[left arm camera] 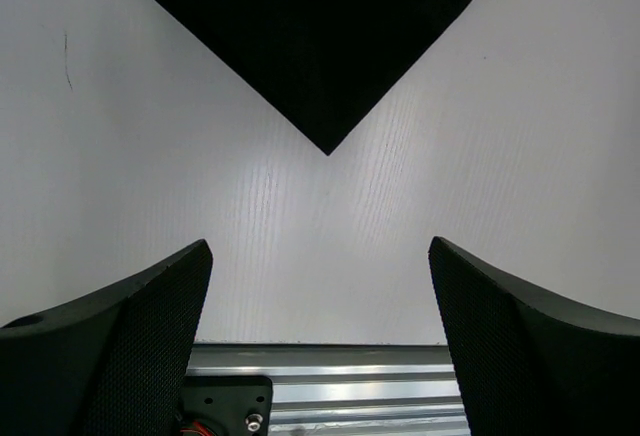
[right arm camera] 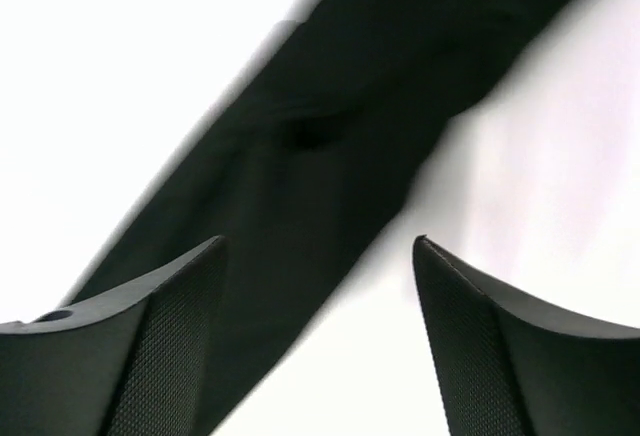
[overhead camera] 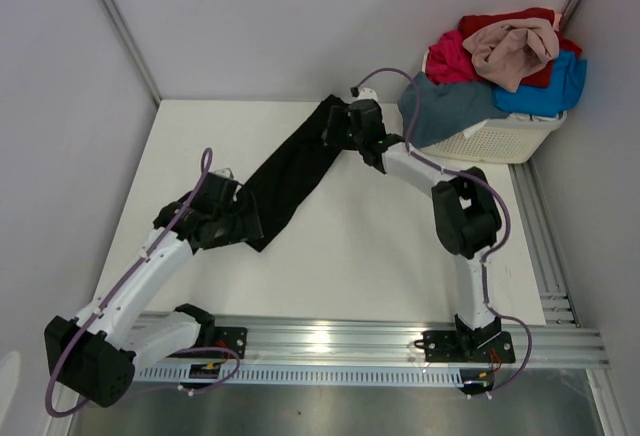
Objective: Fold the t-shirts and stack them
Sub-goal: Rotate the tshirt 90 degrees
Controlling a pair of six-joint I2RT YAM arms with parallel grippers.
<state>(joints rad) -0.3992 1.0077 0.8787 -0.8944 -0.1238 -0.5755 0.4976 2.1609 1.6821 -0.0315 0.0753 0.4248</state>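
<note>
Spread wide and empty at the left end effector point(left arm camera: 320, 244). Just ahead at 12 o'clock, clear of the fingers, a corner of the black t-shirt point(left arm camera: 320, 46), flat on the bench point(left arm camera: 150, 156). Likewise parted, gripping nothing, at the right end effector point(right arm camera: 318, 240), over the cloth's far end. From above, folded into a long band running 7 to 1 o'clock, one arm at each end. Probably calls for pinching both ends and folding across that axis. Heaped in the basket point(overhead camera: 500, 138) at 1 o'clock, the remaining t-shirts point(overhead camera: 505, 51).
</note>
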